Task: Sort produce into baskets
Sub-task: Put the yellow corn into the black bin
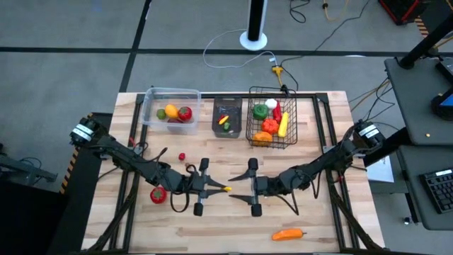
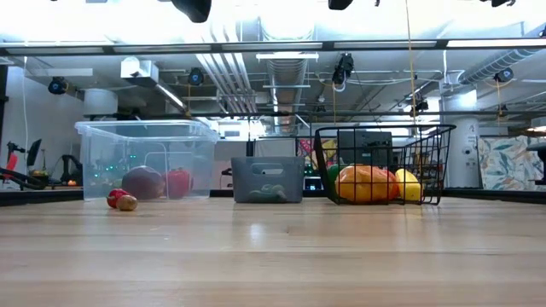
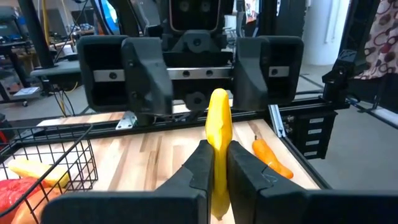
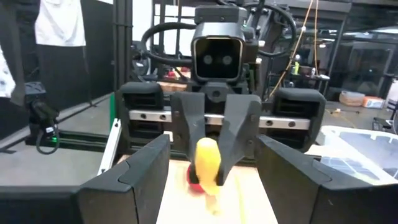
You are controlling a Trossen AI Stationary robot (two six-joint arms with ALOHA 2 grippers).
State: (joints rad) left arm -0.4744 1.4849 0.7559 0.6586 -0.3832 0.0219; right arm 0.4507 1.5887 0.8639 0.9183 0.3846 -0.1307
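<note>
My left gripper [image 1: 214, 188] is above the middle of the table, shut on a long yellow toy fruit [image 1: 224, 189], which also shows in the left wrist view [image 3: 218, 134]. My right gripper [image 1: 241, 188] faces it from the right, open wide; its fingers stand on either side of the fruit without touching it. The clear tub [image 1: 170, 106], the dark bin [image 1: 227, 117] and the wire-mesh basket [image 1: 272, 117] stand in a row at the far edge, each with produce inside. My left gripper pinches the yellow fruit between its two fingers [image 3: 200, 163], by the fruit's middle. The fingers lie level and point toward the table's right, across the upright fruit. The fruit's ends stick out above and below the fingertips, clear of the table.
A red tomato [image 1: 158, 194] lies on the table by my left arm, and a small red fruit [image 1: 182, 156] lies farther back. An orange vegetable [image 1: 288, 234] lies near the front edge on the right. Black frame rails run along both sides of the table.
</note>
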